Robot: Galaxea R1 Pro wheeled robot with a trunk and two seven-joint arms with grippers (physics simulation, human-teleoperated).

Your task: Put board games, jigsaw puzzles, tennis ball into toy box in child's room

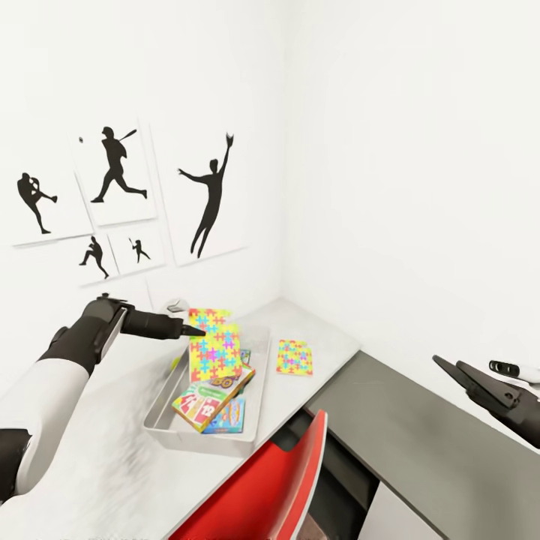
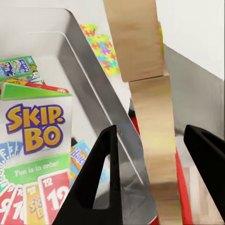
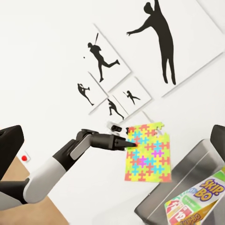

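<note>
The light-grey toy box [image 1: 166, 420] stands on the table [image 1: 330, 330]. In it lie the SKIP-BO board game [image 1: 214, 394], a blue one [image 1: 229, 417] and a green-edged one [image 2: 18, 68]. One jigsaw puzzle [image 1: 214, 343] stands tilted on edge over the bin, between the fingers of my left gripper [image 1: 193, 330]. In the left wrist view a gap shows on each side of its tan back [image 2: 150, 117]. The other jigsaw puzzle [image 1: 294, 357] lies flat on the table beside the bin. My right gripper [image 1: 459, 369] hangs open and holds nothing over the dark cabinet. The tennis ball shows partly at the left edge of the toy box, and the bed is out of view.
A red chair back [image 1: 262, 480] rises in front of the table, just below the toy box. The lower dark-grey cabinet top [image 1: 420, 442] joins the table at the right. White walls with baseball silhouette pictures [image 1: 112, 172] meet in the corner behind.
</note>
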